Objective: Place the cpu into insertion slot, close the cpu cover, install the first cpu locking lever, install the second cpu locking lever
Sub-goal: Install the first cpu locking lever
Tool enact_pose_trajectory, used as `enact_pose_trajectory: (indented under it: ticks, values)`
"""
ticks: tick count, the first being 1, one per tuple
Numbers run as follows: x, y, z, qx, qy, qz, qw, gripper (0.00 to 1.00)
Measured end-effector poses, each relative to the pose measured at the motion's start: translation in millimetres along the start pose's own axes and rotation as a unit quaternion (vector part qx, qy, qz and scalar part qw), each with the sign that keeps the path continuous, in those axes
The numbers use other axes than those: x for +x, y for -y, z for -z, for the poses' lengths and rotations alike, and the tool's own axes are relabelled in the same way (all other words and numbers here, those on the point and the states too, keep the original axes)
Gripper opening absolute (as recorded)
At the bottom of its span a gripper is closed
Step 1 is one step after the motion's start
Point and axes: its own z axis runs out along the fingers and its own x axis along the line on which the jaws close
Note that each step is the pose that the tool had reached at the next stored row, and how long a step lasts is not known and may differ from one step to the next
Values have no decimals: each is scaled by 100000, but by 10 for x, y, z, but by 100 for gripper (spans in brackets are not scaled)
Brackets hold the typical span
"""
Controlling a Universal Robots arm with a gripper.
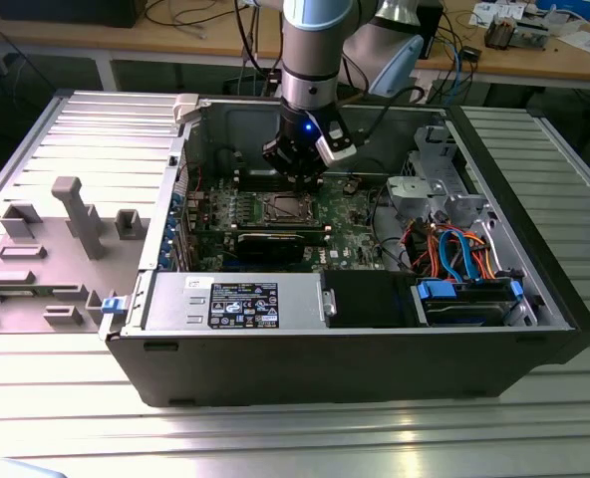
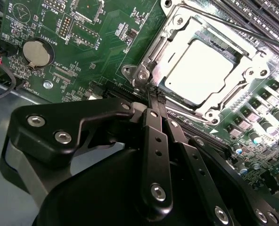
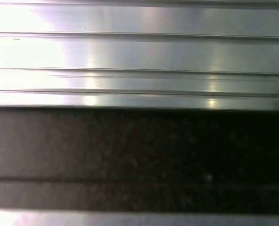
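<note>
Matt black metal gripper (image 2: pixel 154 96) fingers, bright smooth metal cpu (image 2: pixel 201 71) just beyond the tips (glare-washed), shiny silver cpu cover (image 2: pixel 177 35), glossy green motherboard (image 2: pixel 106 37), ribbed brushed-aluminium table (image 1: pixel 534 418).

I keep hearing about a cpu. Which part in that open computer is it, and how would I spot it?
Look inside the open computer case at the green motherboard. Just beyond the tips of the robot's pincer sits a silver metal frame, the cpu cover. The cpu is the plain, pale, flat square showing through its window, unlike the small, dark, component-studded parts around it.

Silver cpu (image 2: pixel 203 70) seated flat in insertion slot (image 2: pixel 252 49), cpu cover (image 2: pixel 177 35) closed over it.
</note>
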Motion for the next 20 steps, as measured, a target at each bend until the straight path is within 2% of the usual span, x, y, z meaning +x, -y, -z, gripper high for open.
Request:
enact_pose_trajectory:
  ticks: [7, 20]
  values:
    - [0, 0, 9, 9, -9, -3, 100000, 11]
    - [-8, 8, -8, 239, -47, -58, 100000, 11]
